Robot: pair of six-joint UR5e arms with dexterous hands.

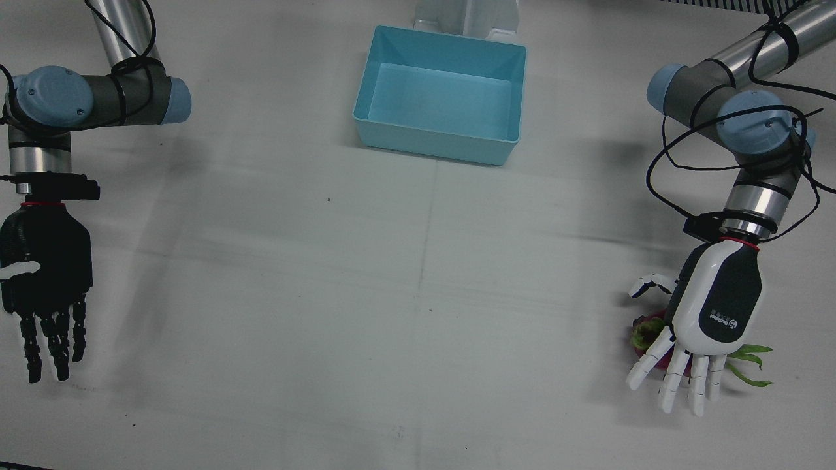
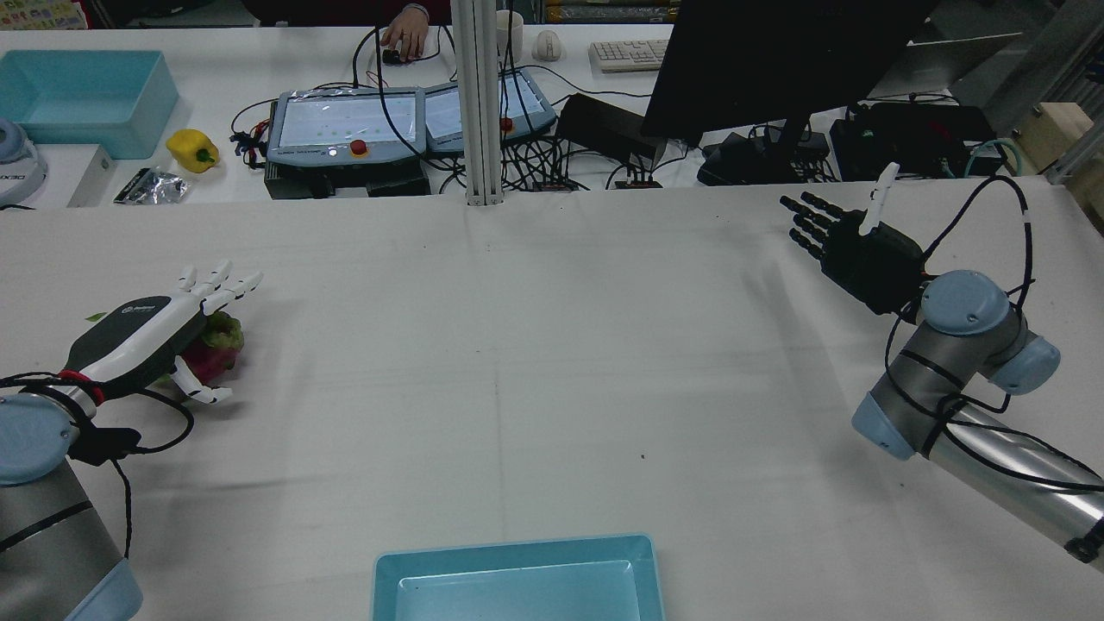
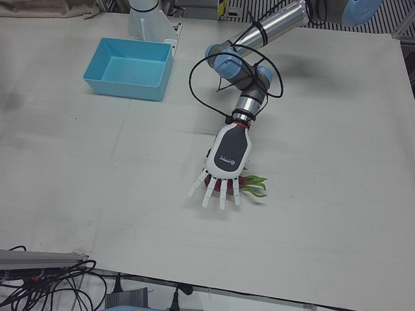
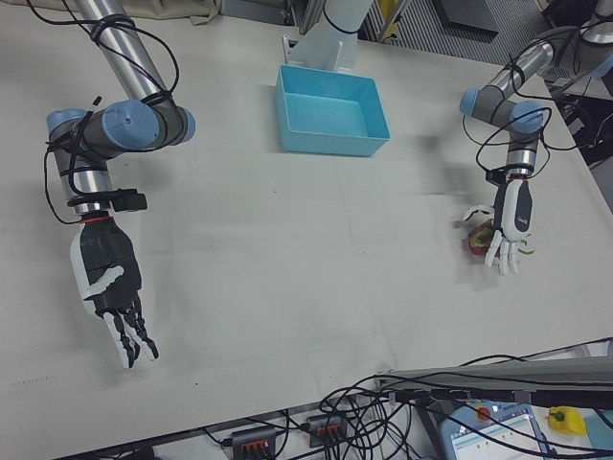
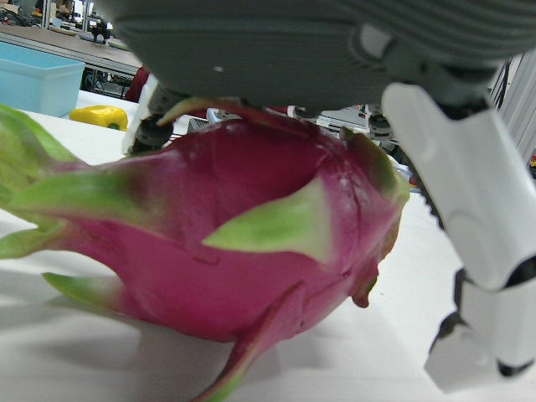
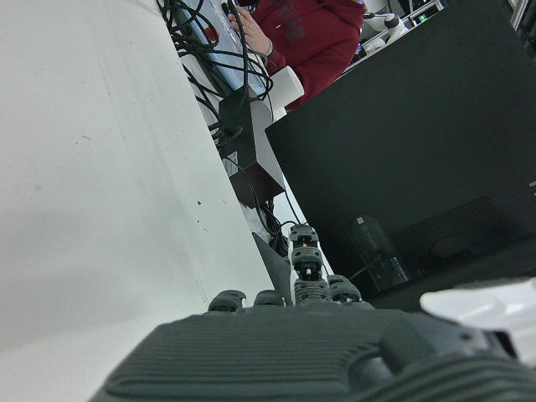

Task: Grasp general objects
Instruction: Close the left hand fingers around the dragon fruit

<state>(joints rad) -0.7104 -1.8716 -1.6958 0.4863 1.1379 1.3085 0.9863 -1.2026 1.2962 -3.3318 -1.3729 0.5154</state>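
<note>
Now | left hand (image 1: 716,307) spread, palm-down over dragon fruit (image 5: 226,251) | right hand (image 1: 46,261) open

The white left hand (image 1: 715,310) has a dark grey panel on its back bearing a small printed logo, segmented white fingers (image 1: 699,385) with dark joints, and a thin red ring at the wrist. The black-palmed right hand (image 1: 46,267) has ribbed black fingers (image 1: 59,339), one white thumb, and the same red ring. Both silver tubular arms (image 1: 777,46) carry pale blue joint caps and dark grey housings. Black cables (image 1: 666,156) loop loosely along them, strapped on with black ties.
</note>
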